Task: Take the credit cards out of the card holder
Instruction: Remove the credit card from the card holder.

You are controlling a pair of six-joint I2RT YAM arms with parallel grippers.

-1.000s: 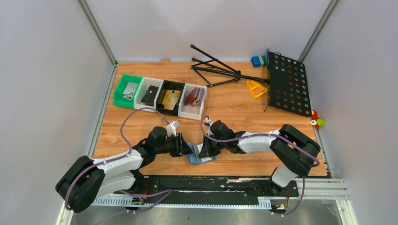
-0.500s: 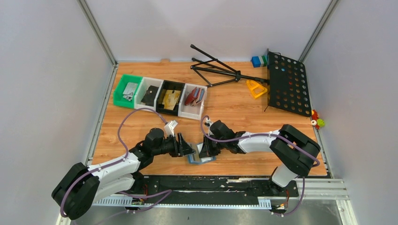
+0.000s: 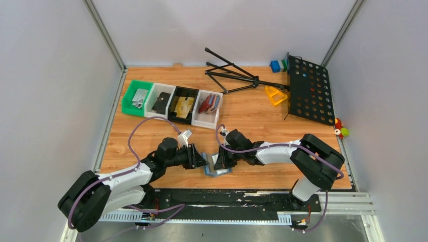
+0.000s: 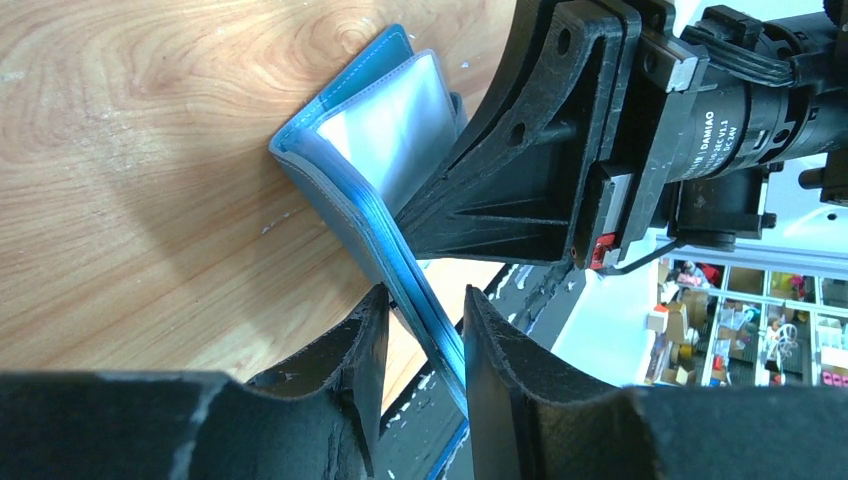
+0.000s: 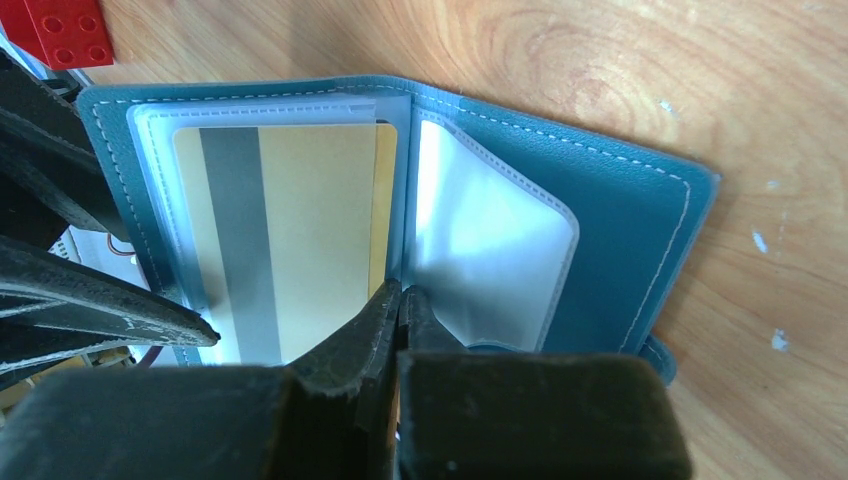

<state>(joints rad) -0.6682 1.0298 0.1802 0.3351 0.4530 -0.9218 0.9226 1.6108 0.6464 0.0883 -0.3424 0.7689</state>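
Note:
The slate-blue card holder (image 3: 216, 170) lies open near the table's front edge, between both grippers. In the right wrist view the card holder (image 5: 620, 230) shows clear sleeves holding a gold-tan credit card (image 5: 310, 220) with a grey stripe. A second gold card edge (image 5: 386, 200) sits behind it. My right gripper (image 5: 401, 295) is shut on that edge by the spine. My left gripper (image 4: 422, 320) is open, and the raised cover (image 4: 330, 205) runs slantwise between its fingers. From above, the left gripper (image 3: 201, 160) and the right gripper (image 3: 220, 160) face each other.
Four bins stand at the back left: green (image 3: 135, 98), white (image 3: 160, 102), black (image 3: 182, 105), and white (image 3: 207, 110) with a dark red wallet. A folded tripod (image 3: 232, 75), perforated black plate (image 3: 308, 91) and yellow piece (image 3: 275, 95) lie at the back right.
My left gripper drew back a little, then came forward again over the wallet's left cover. The right gripper kept still.

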